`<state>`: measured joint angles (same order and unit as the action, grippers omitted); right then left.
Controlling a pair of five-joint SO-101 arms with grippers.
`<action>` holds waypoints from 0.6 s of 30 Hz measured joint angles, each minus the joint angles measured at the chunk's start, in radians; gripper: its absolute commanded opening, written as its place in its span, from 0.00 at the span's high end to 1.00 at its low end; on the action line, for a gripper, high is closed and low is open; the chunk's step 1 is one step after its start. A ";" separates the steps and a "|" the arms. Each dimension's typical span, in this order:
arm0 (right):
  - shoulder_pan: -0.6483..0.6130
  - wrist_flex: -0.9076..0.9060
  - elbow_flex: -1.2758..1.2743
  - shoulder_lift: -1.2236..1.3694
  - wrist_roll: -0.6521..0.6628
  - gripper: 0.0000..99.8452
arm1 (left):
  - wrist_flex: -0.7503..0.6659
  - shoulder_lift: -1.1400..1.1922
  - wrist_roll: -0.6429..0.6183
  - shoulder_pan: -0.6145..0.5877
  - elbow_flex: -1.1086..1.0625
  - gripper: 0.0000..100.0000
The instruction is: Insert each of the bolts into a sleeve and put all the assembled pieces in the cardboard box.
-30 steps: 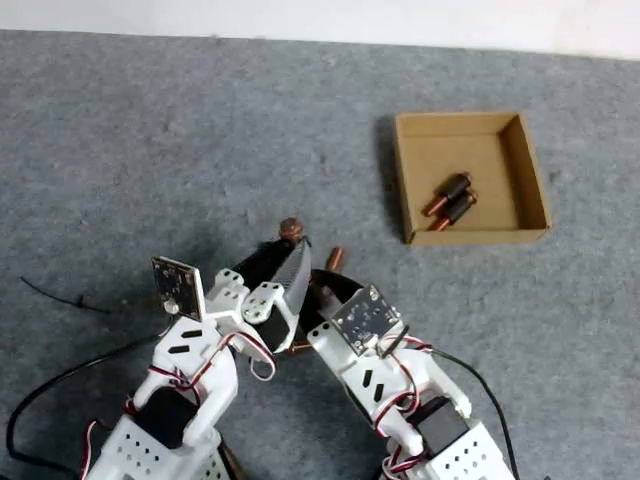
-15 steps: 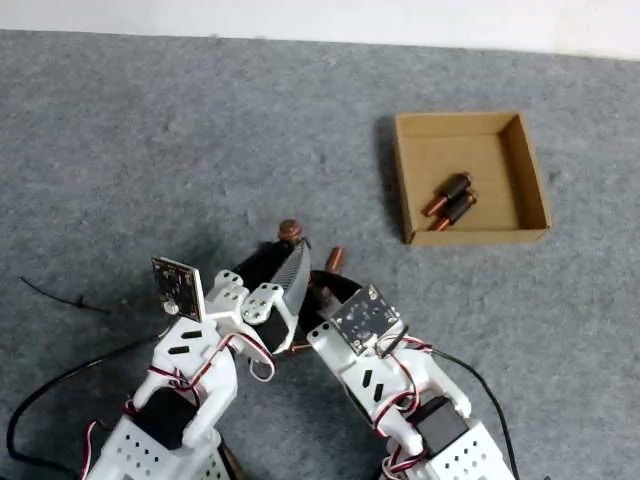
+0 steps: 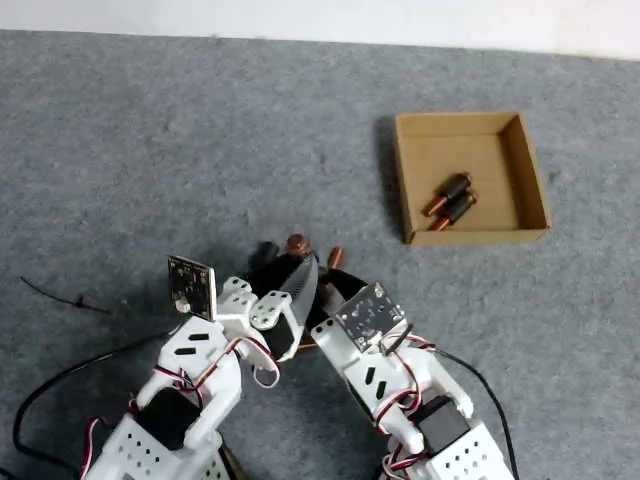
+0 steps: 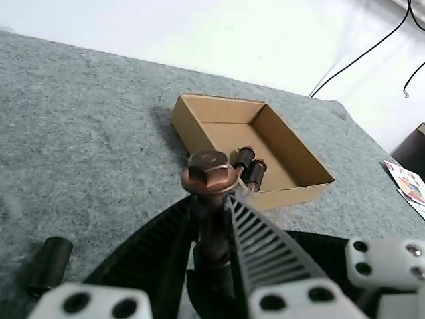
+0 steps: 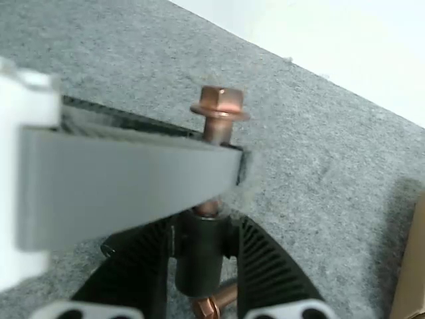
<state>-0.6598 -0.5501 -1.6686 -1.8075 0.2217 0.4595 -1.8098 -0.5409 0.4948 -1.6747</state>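
My left gripper (image 3: 298, 264) is shut on a copper bolt (image 3: 296, 243), held head up (image 4: 208, 174). Directly under it, my right gripper (image 5: 202, 234) is shut on a black sleeve (image 5: 202, 251). The bolt's shank (image 5: 216, 133) runs down behind the left gripper's grey finger (image 5: 133, 193) to the sleeve's mouth; how deep it sits is hidden. A loose bolt (image 3: 335, 258) lies beside the grippers, and a loose black sleeve (image 4: 50, 262) lies on the carpet near the left arm. The cardboard box (image 3: 405, 180) holds two assembled pieces (image 3: 450, 200).
Grey carpet covers the table, with open room to the left and between the arms and the box (image 4: 222, 133). A thin black cable tie (image 3: 60, 297) lies at the left. Cables trail from both arm bases at the near edge.
The left arm has come down slightly with the bolt, toward the right gripper's sleeve. A loose sleeve now shows beside the left gripper.
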 measured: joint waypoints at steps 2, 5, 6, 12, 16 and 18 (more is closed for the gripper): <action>0.000 0.000 0.000 0.000 0.000 0.99 | 0.000 0.000 0.000 0.000 0.000 0.99; 0.000 0.000 0.000 0.000 0.000 0.99 | 0.000 0.000 0.000 0.000 0.000 0.99; 0.000 0.000 0.000 0.000 0.000 0.99 | 0.000 0.000 0.000 0.000 0.000 0.99; 0.000 0.000 0.000 0.000 0.000 0.99 | 0.000 0.000 0.000 0.000 0.000 0.82; 0.006 0.000 0.000 0.000 0.000 0.99 | 0.029 0.000 0.003 0.000 0.000 0.67; 0.006 0.000 0.000 0.000 0.000 0.99 | 0.037 0.000 0.002 0.000 0.000 0.65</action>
<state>-0.6536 -0.5501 -1.6686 -1.8075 0.2217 0.4964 -1.8098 -0.5393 0.4948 -1.6747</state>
